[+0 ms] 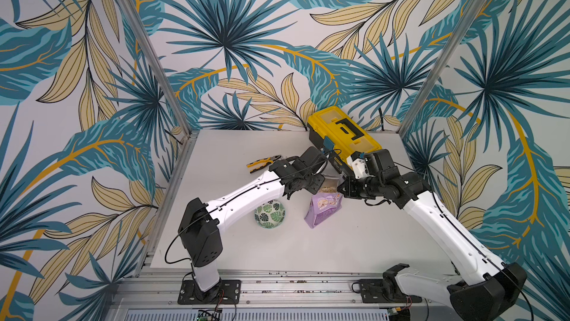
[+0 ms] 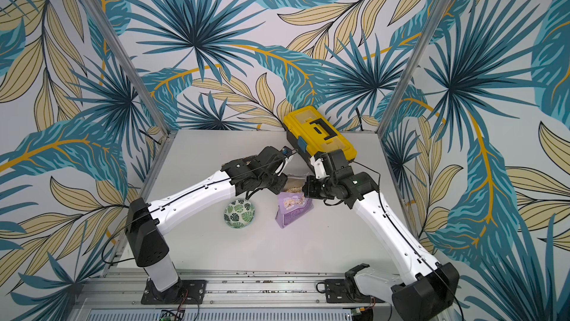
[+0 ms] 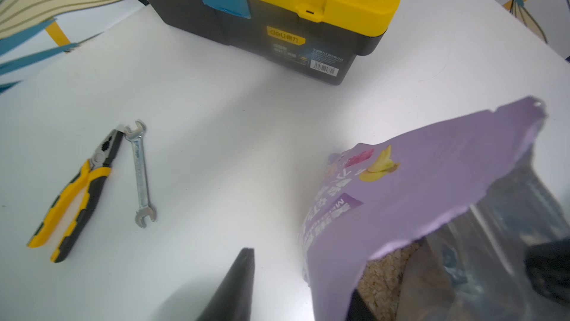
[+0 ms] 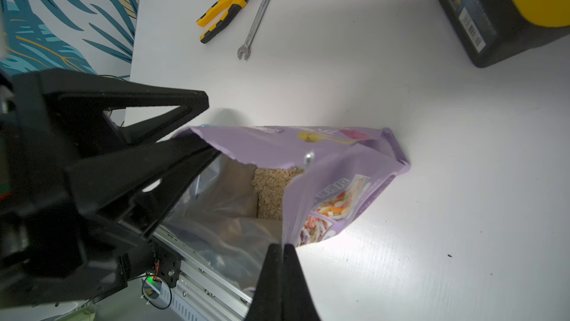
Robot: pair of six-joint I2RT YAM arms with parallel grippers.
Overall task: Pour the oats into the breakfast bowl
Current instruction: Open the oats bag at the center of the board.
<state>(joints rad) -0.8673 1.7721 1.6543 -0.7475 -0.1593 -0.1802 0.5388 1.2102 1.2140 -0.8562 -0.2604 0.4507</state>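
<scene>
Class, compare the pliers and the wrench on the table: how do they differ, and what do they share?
The pliers have yellow-and-black handles; the wrench is bare silver metal. The pliers split into two handles; the wrench is one slim bar, forked at both ends. Both lie flat on the table, heads close together.
</scene>
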